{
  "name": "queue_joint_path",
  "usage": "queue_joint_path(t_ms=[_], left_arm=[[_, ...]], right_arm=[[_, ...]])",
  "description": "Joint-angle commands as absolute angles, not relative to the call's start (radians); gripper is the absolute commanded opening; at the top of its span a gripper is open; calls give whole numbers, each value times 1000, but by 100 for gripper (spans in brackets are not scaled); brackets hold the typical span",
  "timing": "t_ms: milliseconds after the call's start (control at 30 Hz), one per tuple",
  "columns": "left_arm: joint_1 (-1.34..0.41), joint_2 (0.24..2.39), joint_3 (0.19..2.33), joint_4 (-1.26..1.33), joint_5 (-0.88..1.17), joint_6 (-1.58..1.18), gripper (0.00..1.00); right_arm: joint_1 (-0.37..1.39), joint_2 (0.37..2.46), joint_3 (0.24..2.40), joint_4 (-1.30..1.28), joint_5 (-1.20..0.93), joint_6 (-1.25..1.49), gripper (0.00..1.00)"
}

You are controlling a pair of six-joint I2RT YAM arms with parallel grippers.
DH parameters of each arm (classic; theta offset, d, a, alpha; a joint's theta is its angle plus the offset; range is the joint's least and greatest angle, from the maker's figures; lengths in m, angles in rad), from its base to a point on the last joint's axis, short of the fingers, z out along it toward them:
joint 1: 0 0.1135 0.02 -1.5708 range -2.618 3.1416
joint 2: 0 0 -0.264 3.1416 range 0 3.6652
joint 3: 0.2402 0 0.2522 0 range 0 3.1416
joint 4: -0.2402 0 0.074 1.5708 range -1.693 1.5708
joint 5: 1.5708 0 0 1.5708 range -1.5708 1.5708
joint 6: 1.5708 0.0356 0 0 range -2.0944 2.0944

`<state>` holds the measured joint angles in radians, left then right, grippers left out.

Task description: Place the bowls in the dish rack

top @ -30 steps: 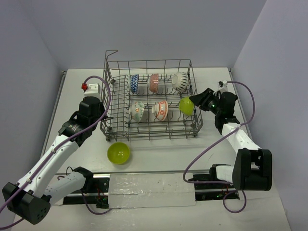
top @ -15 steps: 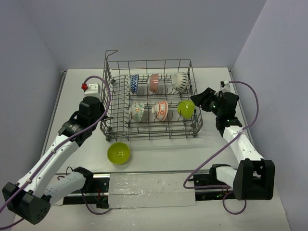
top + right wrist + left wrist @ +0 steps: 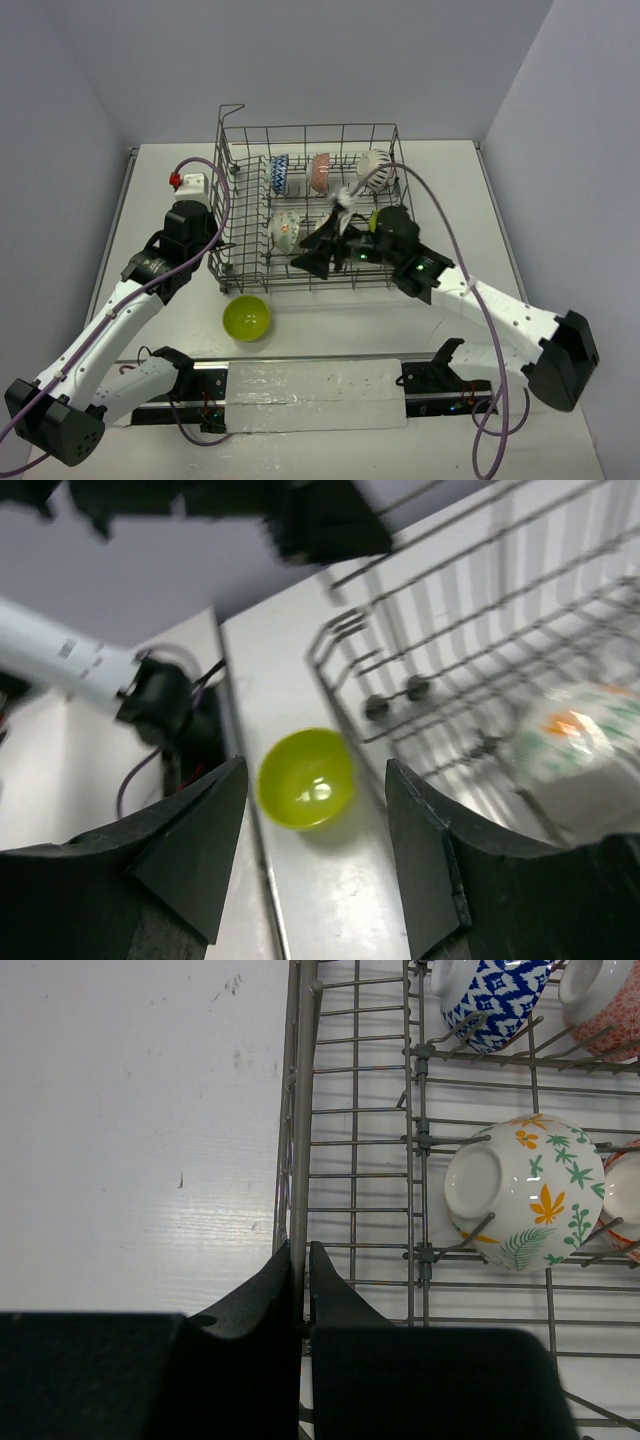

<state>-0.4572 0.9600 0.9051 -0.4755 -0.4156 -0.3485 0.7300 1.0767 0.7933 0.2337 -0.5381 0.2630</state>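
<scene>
Where the rack stands, table (image 3: 320,310): white top, bare and faintly scuffed; pale lilac walls (image 3: 50,150) close it in on three sides.
Left gripper (image 3: 300,1260): pinched tight on the left rim wire of the dish rack (image 3: 310,127), one finger on each side of the rail.
Lime-green bowl (image 3: 246,317): upright on the table, outside the rack, just off its front-left corner.
Back row: blue-white bowl (image 3: 279,173), red-orange bowl (image 3: 320,171) and white bowl with dark marks (image 3: 375,168), all on edge between the tines.
Front row: floral bowl (image 3: 285,230) tipped on its side at the left.
Right gripper (image 3: 318,252): over the front row, jaws spread wide, nothing between them!
In the way: the right arm (image 3: 470,295) lies across the rack's front-right corner and covers most of that row; a sliver of green (image 3: 373,218) shows behind it.
Cable (image 3: 440,225): purple, looping over the rack's right side.
</scene>
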Motion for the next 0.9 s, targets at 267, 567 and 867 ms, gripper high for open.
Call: queue_joint_path(t_ms=[267,567,867], left_arm=[[-440,960,913,-477,-460,-339,0],[-440,950,913,-479,-457,-339,0],[-440,948,911,-477,-454,-339,0]], right_arm=[[1112,1503,1052,9,-581,115,58],[1216,1769,1167,-14,-574,103,57],[1232,1859,1233,-6,-540,97,57]])
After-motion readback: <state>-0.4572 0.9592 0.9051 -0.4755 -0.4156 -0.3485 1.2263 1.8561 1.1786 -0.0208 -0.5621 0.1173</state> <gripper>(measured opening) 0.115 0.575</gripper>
